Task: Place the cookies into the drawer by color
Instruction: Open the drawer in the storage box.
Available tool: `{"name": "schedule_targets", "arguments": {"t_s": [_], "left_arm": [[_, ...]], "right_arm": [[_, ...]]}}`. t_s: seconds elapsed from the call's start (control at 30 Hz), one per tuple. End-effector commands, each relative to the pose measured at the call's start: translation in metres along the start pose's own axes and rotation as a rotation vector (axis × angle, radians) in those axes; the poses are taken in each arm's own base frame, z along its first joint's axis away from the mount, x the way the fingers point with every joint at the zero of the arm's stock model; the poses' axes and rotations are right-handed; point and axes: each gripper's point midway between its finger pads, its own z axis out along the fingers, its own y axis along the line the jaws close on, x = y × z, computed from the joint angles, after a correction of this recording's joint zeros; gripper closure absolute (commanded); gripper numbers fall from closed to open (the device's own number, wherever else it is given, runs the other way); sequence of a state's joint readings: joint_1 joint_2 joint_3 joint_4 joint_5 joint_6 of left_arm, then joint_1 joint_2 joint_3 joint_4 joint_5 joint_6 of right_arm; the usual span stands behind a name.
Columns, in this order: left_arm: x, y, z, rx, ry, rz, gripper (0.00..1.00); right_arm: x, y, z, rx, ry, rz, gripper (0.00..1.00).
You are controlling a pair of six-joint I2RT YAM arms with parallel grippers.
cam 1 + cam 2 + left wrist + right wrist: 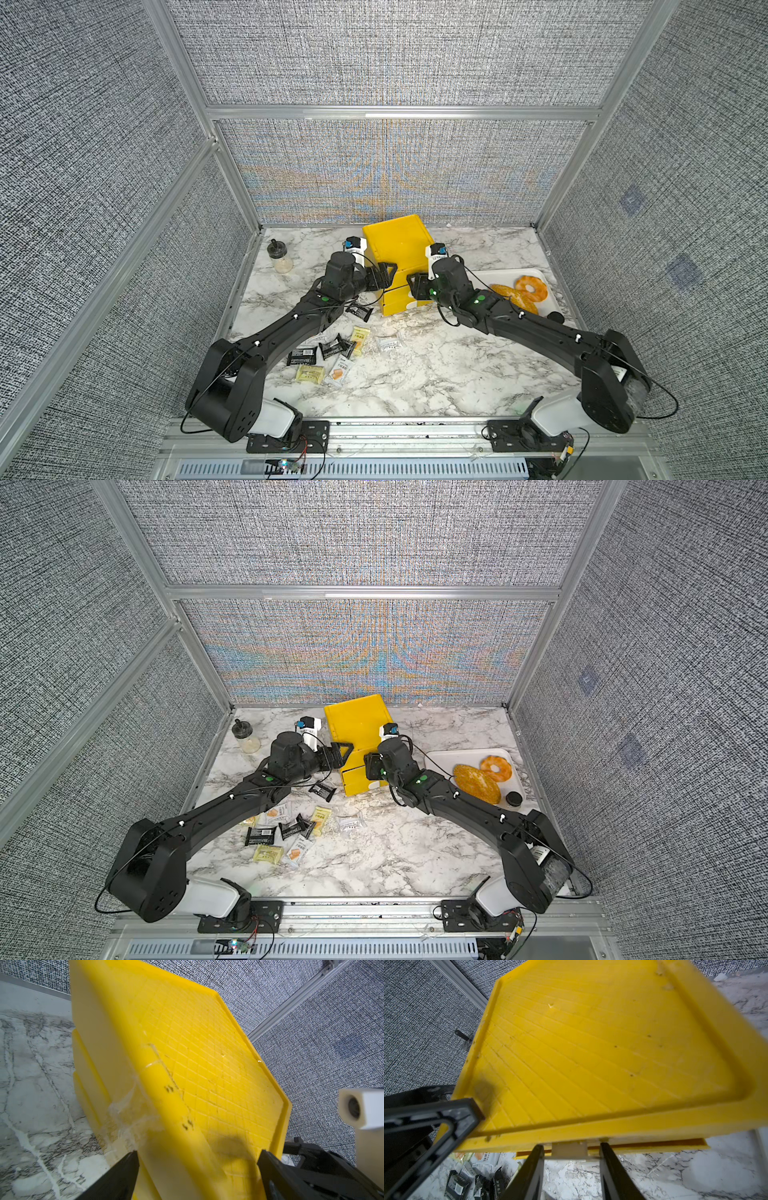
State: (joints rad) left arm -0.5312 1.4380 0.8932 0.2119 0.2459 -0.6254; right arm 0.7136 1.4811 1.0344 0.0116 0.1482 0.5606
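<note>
With the empty, wide-open left gripper (198, 1152) astride the top corner of the bright yellow plastic three-drawer box (397, 241), centre the small white tab handle (569, 1151) between the fingers of the empty, half-open right gripper (572, 1145), then pinch and pull straight; the flat wrapped cookies (302, 356) lie in front of both grippers.

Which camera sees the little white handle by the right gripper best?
The right wrist view: the white handle sits between the fingers of the right gripper. In both top views that gripper hides it. The left wrist view shows the drawer's top and side.

Ca. 11 cookies (259, 835), 1 drawer (357, 725)
</note>
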Motion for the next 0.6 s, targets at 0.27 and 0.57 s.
{"name": "schedule_targets", "arguments": {"t_s": [0.27, 0.57], "left_arm": [[0.032, 0.021, -0.004, -0.083, 0.113, 0.023, 0.05], [0.028, 0.019, -0.008, -0.085, 0.098, 0.038, 0.05]], "right_arm": [[0.015, -0.014, -0.038, -0.004, -0.02, 0.002, 0.62], [0.054, -0.032, -0.073, 0.008, 0.032, 0.002, 0.61]]}}
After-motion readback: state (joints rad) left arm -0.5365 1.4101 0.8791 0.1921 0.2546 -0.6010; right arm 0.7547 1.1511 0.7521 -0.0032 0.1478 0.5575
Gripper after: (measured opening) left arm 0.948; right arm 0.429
